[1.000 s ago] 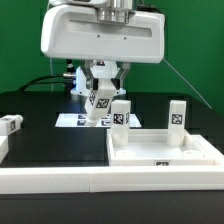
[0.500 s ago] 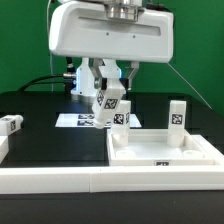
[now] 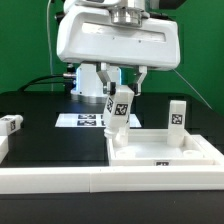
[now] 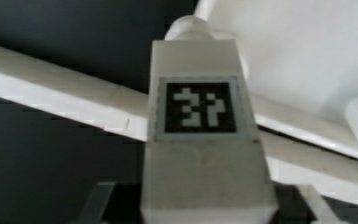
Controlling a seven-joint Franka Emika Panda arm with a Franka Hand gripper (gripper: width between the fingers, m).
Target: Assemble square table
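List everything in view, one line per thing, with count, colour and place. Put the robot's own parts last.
slab: one, white, recessed face up, front of the exterior view's right
held leg: one, white with a black tag, tilted, off the table, above the slab's far corner on the exterior view's left
standing legs: two, white, tagged, upright at the slab's far edge, one at its right, one at its left mostly hidden behind the held leg
lying leg: one, white, tagged, at the exterior view's left edge
marker board: one, white with black tags, flat behind the held leg
border wall: one, white, along the front
table: one, black
wrist housing: one, white, top
pincer: one, shut on the held leg
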